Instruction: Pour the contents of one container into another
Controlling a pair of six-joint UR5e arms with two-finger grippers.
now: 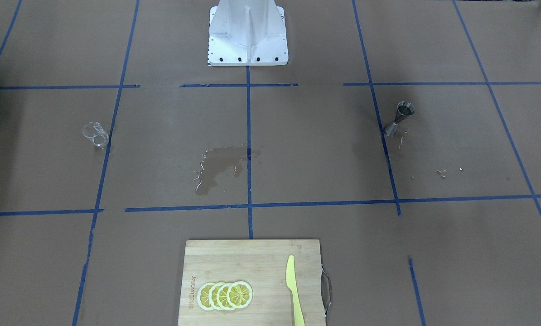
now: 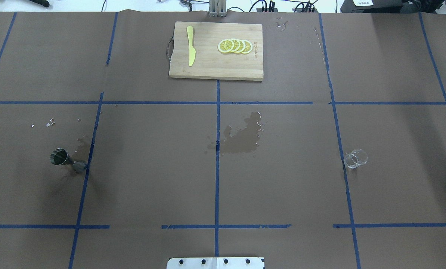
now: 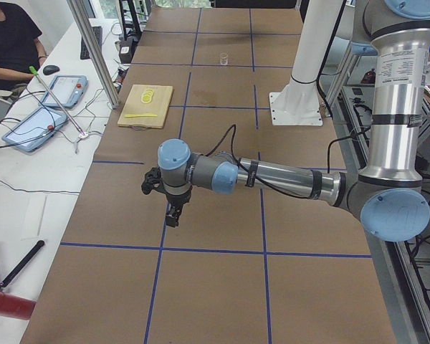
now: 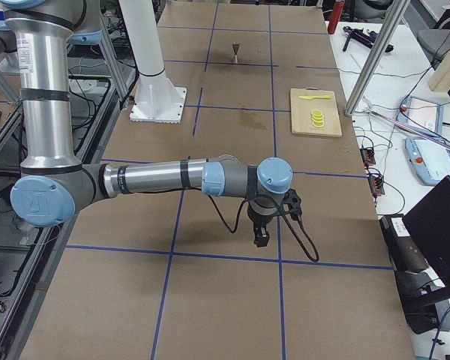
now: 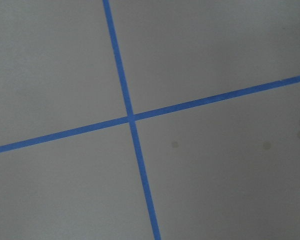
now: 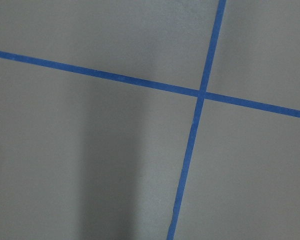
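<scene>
The clear glass cup (image 1: pixel 95 134) (image 2: pixel 356 158) stands upright on the brown paper on my right side, small and far off in the exterior left view (image 3: pixel 223 59). The metal hourglass jigger (image 1: pixel 399 118) (image 2: pixel 67 160) (image 4: pixel 235 52) stands upright on my left side beside a blue tape line. My left gripper (image 3: pixel 172 218) hangs high over the table's left end, far from the jigger. My right gripper (image 4: pixel 261 238) hangs high over the right end, far from the cup. I cannot tell whether either is open or shut. Both wrist views show only paper and crossed tape.
A wooden cutting board (image 1: pixel 252 258) (image 2: pixel 208 63) at the far middle carries lemon slices (image 1: pixel 225 295) and a yellow knife (image 1: pixel 293 290). A wet patch (image 1: pixel 220 165) (image 2: pixel 243 136) darkens the centre. The white robot base (image 1: pixel 248 34) stands mid-table. A seated person (image 3: pixel 11 39) is beside the table.
</scene>
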